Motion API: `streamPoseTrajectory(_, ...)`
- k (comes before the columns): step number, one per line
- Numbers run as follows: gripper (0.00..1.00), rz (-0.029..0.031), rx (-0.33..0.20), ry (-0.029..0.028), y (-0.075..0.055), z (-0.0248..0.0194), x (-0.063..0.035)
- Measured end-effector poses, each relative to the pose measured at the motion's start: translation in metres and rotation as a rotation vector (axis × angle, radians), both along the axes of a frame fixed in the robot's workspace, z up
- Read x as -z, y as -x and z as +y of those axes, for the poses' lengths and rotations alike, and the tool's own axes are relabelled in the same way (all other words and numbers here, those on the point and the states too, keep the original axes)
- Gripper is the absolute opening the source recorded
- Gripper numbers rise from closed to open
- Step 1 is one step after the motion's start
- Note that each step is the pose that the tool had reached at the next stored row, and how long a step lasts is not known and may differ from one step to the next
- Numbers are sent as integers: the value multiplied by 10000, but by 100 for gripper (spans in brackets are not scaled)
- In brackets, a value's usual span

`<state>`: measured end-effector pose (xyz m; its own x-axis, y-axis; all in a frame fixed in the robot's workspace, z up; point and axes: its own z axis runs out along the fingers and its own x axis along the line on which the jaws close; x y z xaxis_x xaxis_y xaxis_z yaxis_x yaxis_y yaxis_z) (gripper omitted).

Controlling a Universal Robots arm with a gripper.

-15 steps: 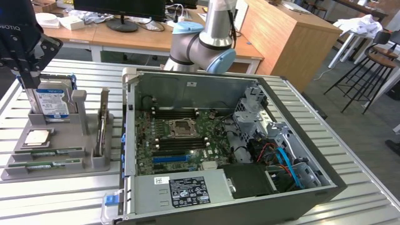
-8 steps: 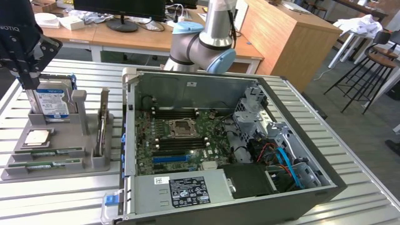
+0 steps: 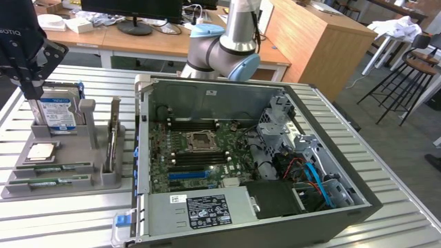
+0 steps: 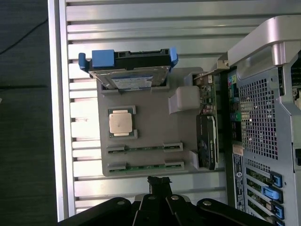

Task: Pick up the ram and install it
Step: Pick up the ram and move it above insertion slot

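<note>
Nearest me, two ram sticks stand on edge in the tray's front slots on the bench, untouched, the jaws hanging above them pinched shut on nothing, the drive standing farther back.

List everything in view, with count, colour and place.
ram sticks: two, green, standing on edge in the holder's slots
hard drive: one, silver with blue-white label, standing in the holder
processor: one, silver, flat on the holder
expansion card: one, dark, on edge in the holder, nearest the case
holder: one, grey, on the table, exterior view's left
computer case: one, grey, open, beside the holder
table: one, silver, slatted, under everything
monitors: two, black, far behind the table
arm: one, grey and blue, behind the case
gripper: one, black, shut, above the holder
</note>
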<state>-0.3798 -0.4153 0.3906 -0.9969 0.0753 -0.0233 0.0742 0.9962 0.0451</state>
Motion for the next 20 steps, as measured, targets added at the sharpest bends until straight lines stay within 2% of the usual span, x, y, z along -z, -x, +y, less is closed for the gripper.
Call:
streamPoseTrajectory(11,10,0,-59,0,0,0,0)
streamPoseTrajectory(15,10,0,-446,0,1,0,0)
streamPoseTrajectory(20,10,-1,-1214,0,1,0,2)
